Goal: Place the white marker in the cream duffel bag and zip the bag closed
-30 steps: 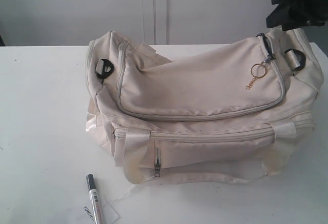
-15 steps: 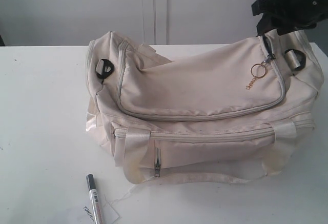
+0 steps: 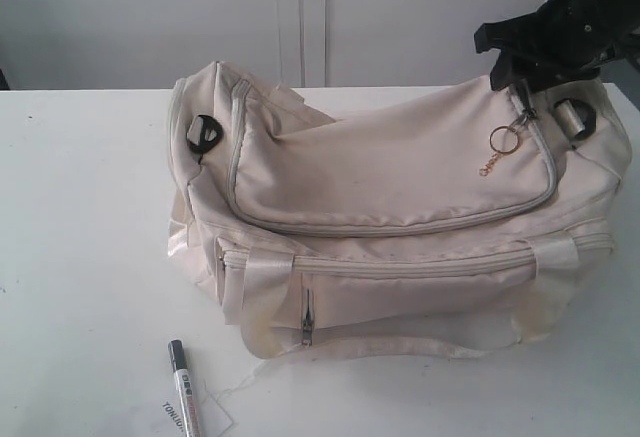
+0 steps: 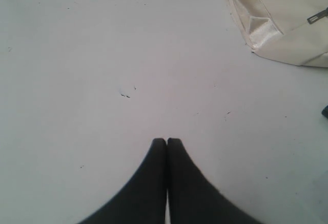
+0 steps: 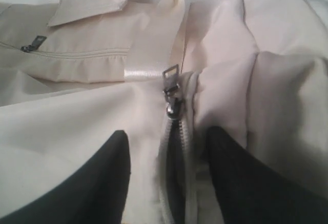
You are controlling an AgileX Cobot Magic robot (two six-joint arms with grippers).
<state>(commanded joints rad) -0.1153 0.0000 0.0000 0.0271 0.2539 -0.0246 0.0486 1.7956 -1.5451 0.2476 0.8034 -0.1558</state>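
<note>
My right gripper (image 3: 512, 73) has come down and in from the 1 o'clock corner since a second ago and now sits over the bag (image 3: 390, 177) at the top end of its zip, just above the gold ring (image 3: 504, 139). The bag and marker (image 3: 181, 389) lie as they did.

In the right wrist view my right fingers (image 5: 97, 183) stand wide apart, one on each side of the zip pull (image 5: 171, 78), just over the cloth and holding nothing. A dark slit shows along the zip between them. I cannot tell what is inside the bag.

My left fingers (image 4: 154, 183) are pressed together on nothing, over bare table (image 4: 102, 55).

The marker is outside the bag, flat on the table at the bag's 7 o'clock, across a paper tag (image 3: 215, 417), its lower end cut off by the view's edge.

The table lies wide and bare at the bag's 9 o'clock. At 3 o'clock the bag nearly reaches the view's edge.
</note>
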